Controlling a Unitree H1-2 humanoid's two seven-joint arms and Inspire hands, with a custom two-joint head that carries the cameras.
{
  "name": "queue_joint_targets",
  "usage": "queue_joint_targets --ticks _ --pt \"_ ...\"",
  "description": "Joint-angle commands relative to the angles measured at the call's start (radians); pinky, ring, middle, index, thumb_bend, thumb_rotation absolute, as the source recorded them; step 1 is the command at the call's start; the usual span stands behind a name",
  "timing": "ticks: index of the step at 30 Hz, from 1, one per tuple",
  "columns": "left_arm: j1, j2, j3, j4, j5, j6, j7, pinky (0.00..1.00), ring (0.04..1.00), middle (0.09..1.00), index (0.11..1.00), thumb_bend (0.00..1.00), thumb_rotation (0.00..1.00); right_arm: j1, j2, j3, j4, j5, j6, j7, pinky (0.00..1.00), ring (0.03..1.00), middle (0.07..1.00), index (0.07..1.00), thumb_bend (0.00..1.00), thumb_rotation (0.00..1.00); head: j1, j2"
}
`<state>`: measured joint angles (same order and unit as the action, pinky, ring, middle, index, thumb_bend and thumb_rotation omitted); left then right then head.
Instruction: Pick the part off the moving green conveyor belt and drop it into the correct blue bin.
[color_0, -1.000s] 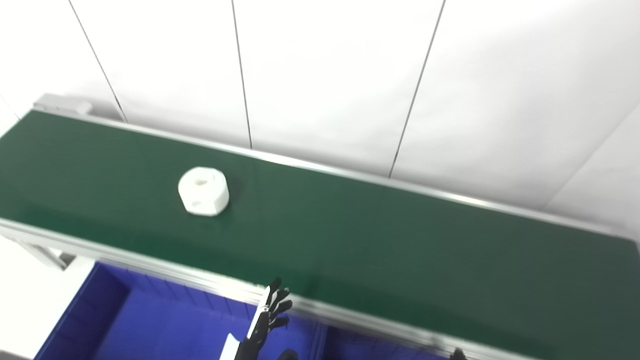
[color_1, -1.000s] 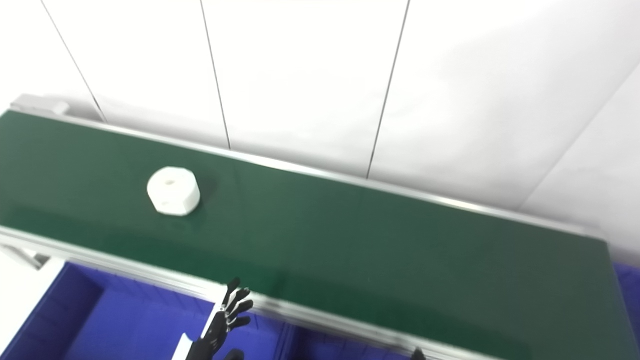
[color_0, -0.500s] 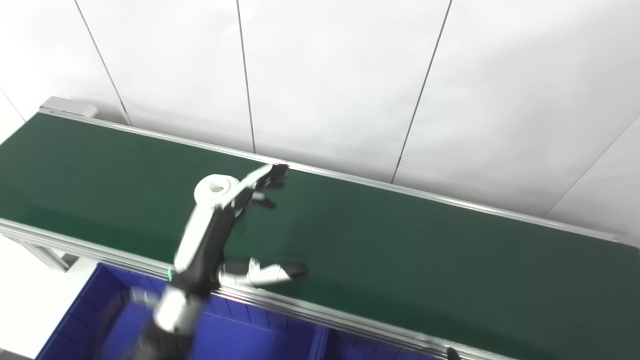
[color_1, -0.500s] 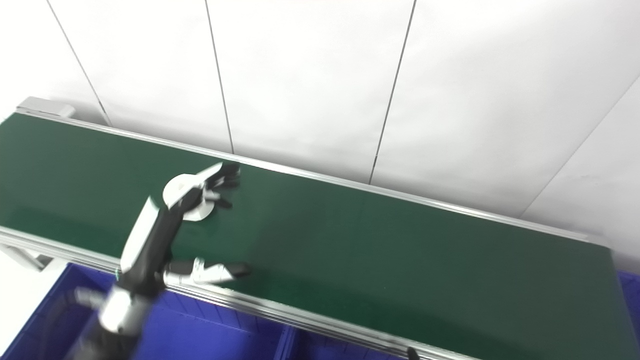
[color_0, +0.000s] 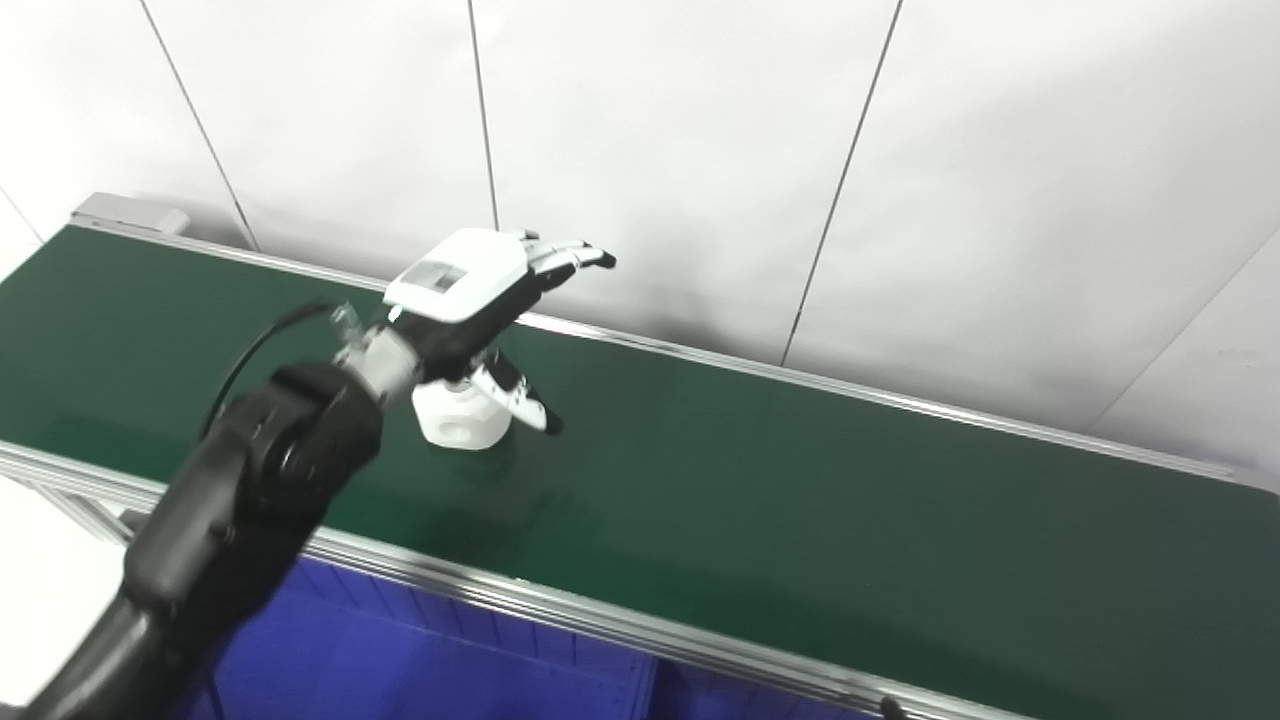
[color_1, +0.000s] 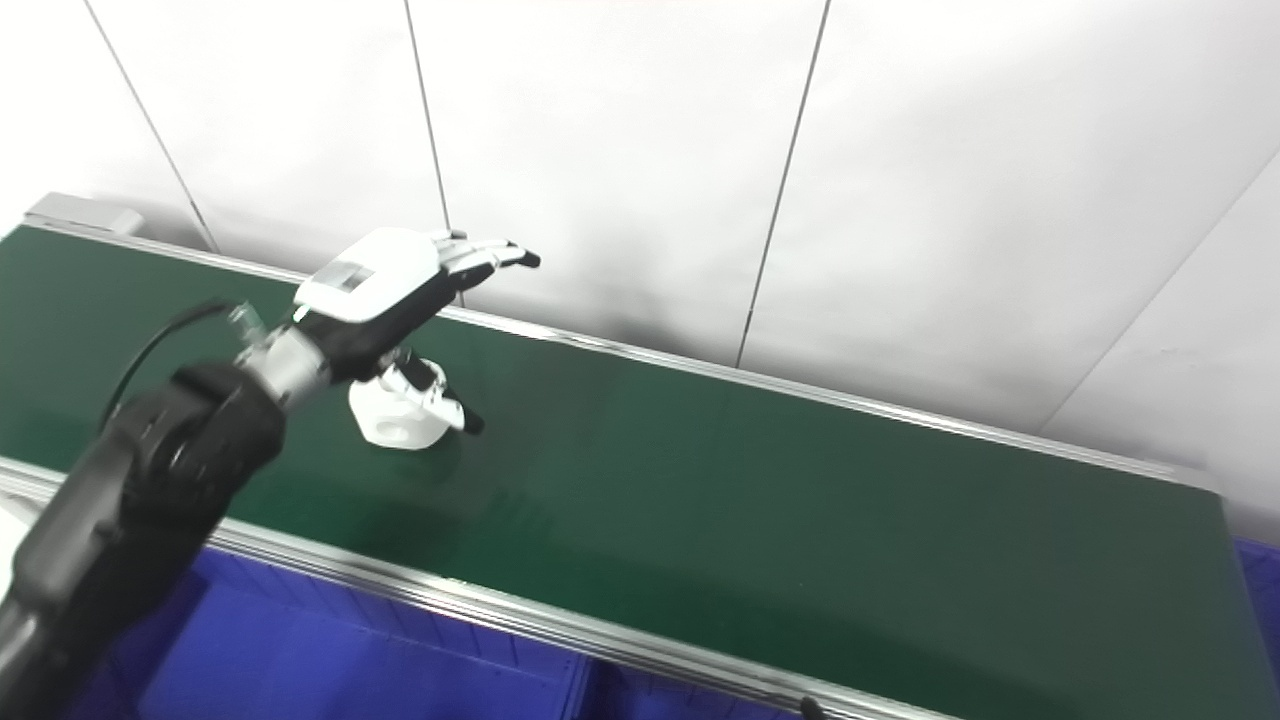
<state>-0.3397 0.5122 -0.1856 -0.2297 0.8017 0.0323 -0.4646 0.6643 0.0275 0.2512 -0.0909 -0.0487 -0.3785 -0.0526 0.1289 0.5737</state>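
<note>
Part (color_0: 462, 422): in the left eye view I see it white, sitting on the green conveyor belt (color_0: 800, 500), at about 9 o'clock from frame centre. My left hand (color_0: 470, 290) hovers over it, fingers (color_0: 575, 255) spread, grasping nothing, thumb pointing down beside the part at its 3 o'clock. Blue bin (color_0: 400, 650) at 6 o'clock, below the belt's near rail.

Right eye view: same layout, part (color_1: 395, 418) under the released left hand (color_1: 385, 285). Right hand: only a dark tip at the bottom edge, so I can't tell its state.
</note>
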Motion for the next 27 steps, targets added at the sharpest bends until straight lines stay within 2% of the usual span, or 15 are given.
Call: queue_joint_targets --ticks 1,5,9,15,18,22,27 --pt "-0.059 0.028 -0.017 0.063 0.025 -0.044 0.036 0.97 0.931 0.934 0.908 1.0 0.22 0.012 0.012 0.007 -0.031 -0.014 -0.013 0.008 0.91 0.93 0.999 0.938 0.75 1.0 0.0 0.004" --pt "-0.087 0.032 -0.042 0.147 0.04 -0.053 0.043 0.98 0.939 0.939 0.903 1.0 0.2 0.013 0.012 0.009 -0.034 -0.01 -0.003 0.013 0.89 0.923 0.996 0.928 0.76 1.0 0.001 0.006" --pt "-0.095 0.014 -0.051 0.224 0.03 -0.035 0.054 0.98 0.933 0.937 0.902 1.0 0.21 0.015 0.016 0.012 -0.045 -0.018 0.008 0.012 0.87 0.905 0.98 0.91 0.74 1.0 -0.003 0.007" --pt "-0.081 -0.033 -0.051 0.259 0.001 0.062 0.021 0.97 0.947 0.961 0.934 0.97 0.19 0.017 0.019 0.015 -0.05 -0.022 0.006 0.011 0.84 0.883 0.965 0.897 0.75 1.0 -0.007 0.014" --pt "-0.092 -0.042 -0.075 0.25 -0.005 0.144 -0.079 0.98 0.966 0.978 0.958 0.97 0.22 0.02 0.016 0.018 -0.057 -0.015 0.018 0.015 0.84 0.883 0.969 0.897 0.76 1.0 -0.01 0.018" --pt "-0.109 -0.037 -0.109 0.225 0.001 0.231 -0.19 0.93 0.955 0.97 0.952 1.0 0.2 0.021 0.014 0.021 -0.06 -0.012 0.024 0.017 0.83 0.88 0.97 0.889 0.78 1.0 -0.012 0.022" --pt "-0.125 -0.023 -0.157 0.209 0.07 0.281 -0.24 0.87 0.929 0.947 0.937 1.0 0.18 0.023 0.011 0.023 -0.063 -0.009 0.023 0.019 0.82 0.87 0.962 0.88 0.77 1.0 -0.014 0.026"
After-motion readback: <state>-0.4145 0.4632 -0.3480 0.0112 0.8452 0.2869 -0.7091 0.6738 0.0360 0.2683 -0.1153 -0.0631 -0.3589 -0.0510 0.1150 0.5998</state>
